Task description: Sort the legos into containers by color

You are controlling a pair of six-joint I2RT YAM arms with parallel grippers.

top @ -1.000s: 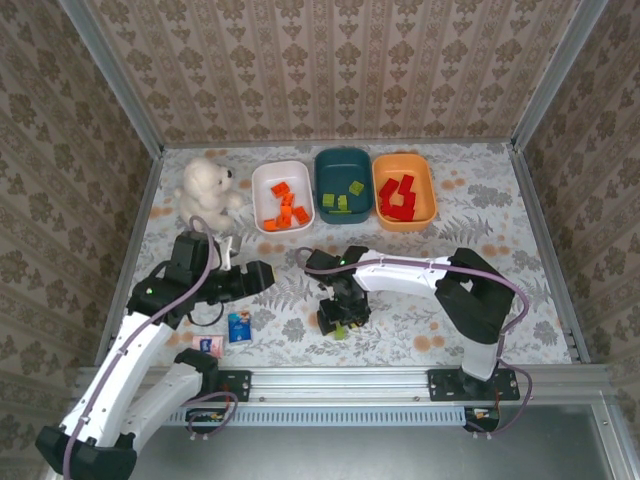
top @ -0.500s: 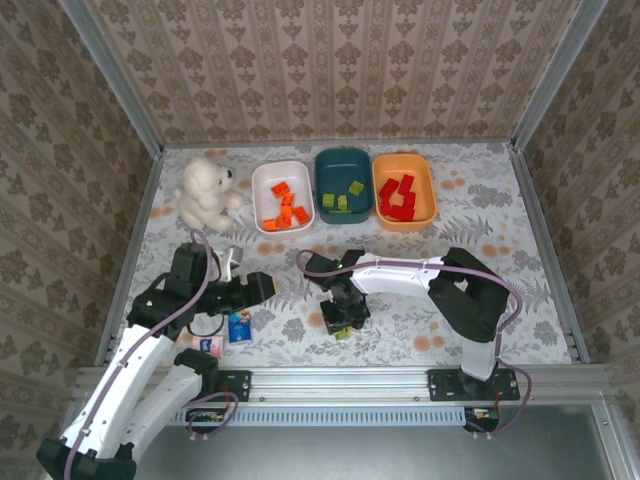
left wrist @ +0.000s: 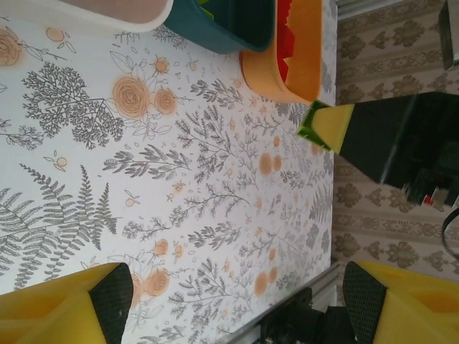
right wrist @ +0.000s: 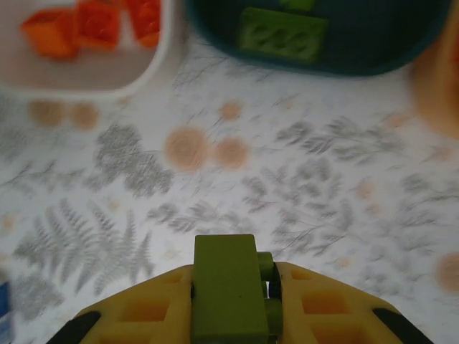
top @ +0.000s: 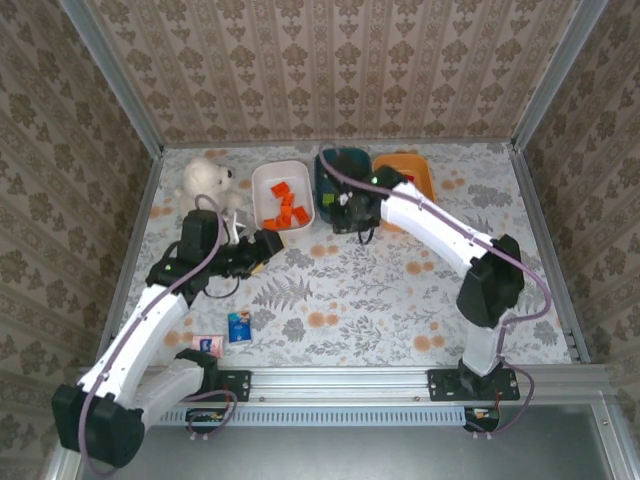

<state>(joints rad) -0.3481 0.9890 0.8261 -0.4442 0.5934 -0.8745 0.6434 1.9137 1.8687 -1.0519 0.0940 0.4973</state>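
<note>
tubs (top: pixel 296 174) in a row at the back, bear (top: pixel 205 181) to their left

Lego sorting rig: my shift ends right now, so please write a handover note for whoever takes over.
Right hand: shut on a lime green plastic brick, just short of the dark teal plastic tub.
Left hand: open, empty, above the table.
Done: orange bricks in the white plastic tub, red bricks in the orange plastic tub, a green brick in the teal tub.
To do: drop the held brick there.

Soft, even light; right wrist view blurred.
</note>
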